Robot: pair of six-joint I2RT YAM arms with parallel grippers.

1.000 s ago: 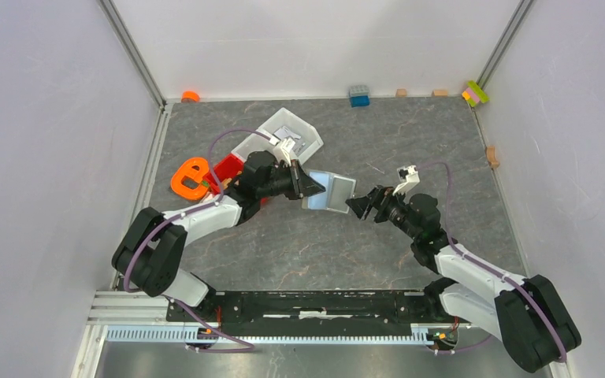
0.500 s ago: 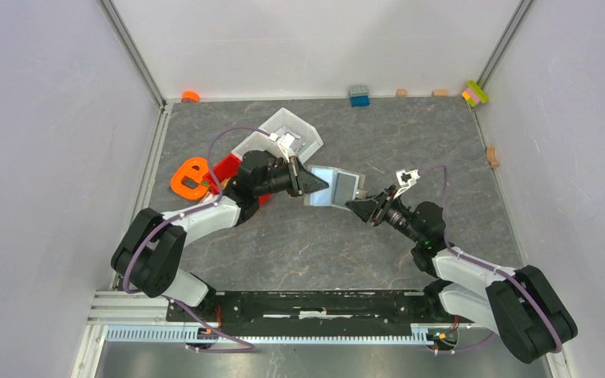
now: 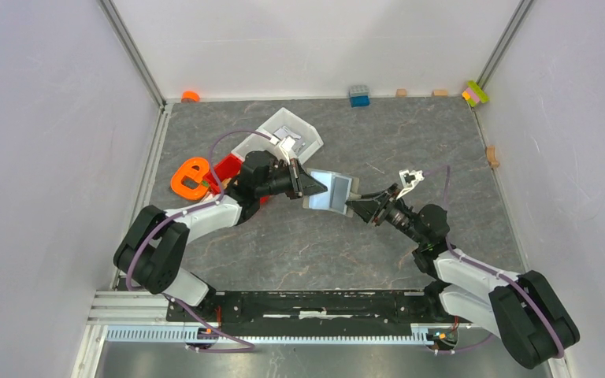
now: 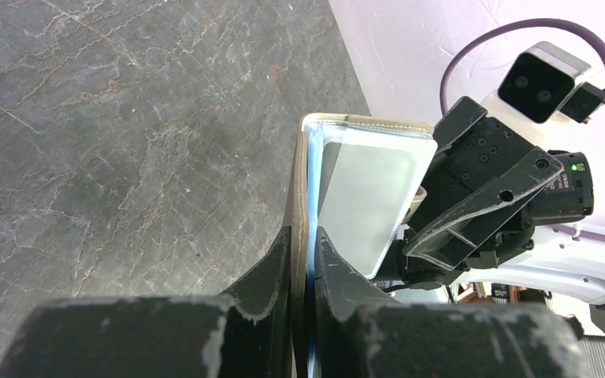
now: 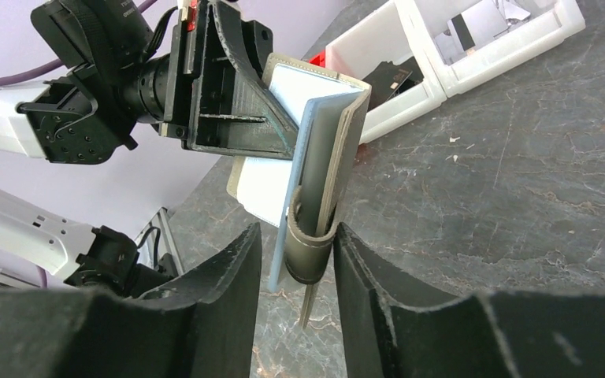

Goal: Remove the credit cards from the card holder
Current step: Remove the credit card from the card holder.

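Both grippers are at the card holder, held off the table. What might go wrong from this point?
1. The right gripper brackets the card holder flap and credit cards together, so a pull may drag the whole holder from the left gripper rather than free a card.
2. The holder is held above the table; a loosened card might slip out and fall.

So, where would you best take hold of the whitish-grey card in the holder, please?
Probably the exposed end of the whitish-grey plastic card, nearest the right arm, pinched across its flat faces from that side. The left hand clamps the taupe bifold card holder at the opposite edge, so that end is clear of it.
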